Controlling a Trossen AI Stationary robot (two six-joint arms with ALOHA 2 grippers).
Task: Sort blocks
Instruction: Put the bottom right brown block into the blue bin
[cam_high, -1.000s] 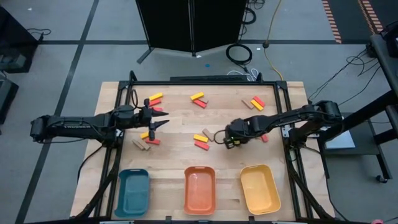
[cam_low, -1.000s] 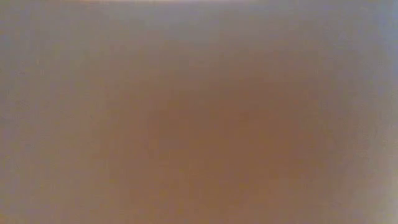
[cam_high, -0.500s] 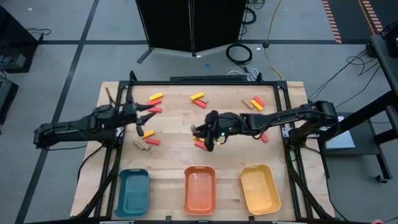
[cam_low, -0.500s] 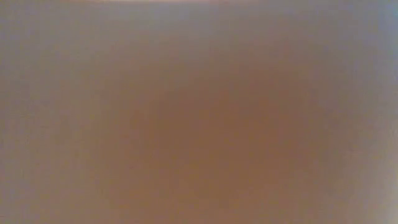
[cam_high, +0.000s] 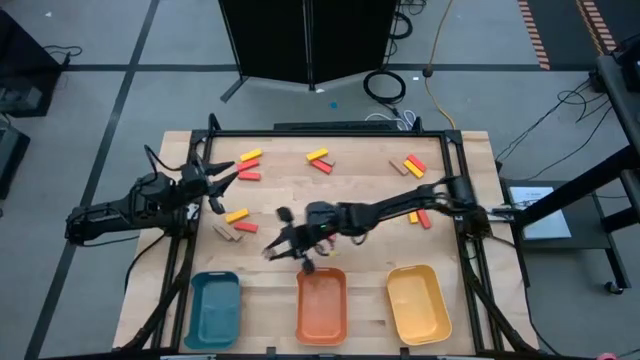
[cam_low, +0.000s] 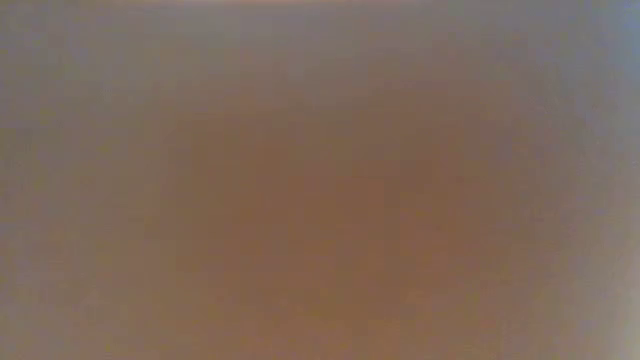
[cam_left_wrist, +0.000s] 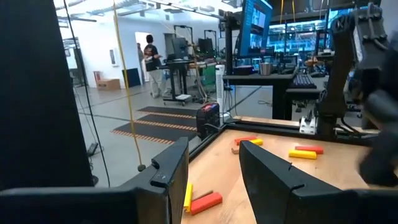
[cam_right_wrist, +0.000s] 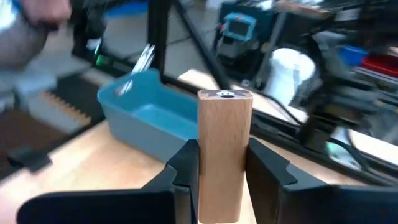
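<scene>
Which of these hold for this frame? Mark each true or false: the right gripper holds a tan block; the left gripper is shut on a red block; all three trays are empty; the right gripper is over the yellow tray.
1. The right gripper holds a tan wooden block. True.
2. The left gripper is shut on a red block. False: its fingers are apart with nothing between them.
3. The blue tray, orange tray and yellow tray are empty. True.
4. The right gripper is over the yellow tray. False: it is out over the table between the blue and orange trays.
</scene>
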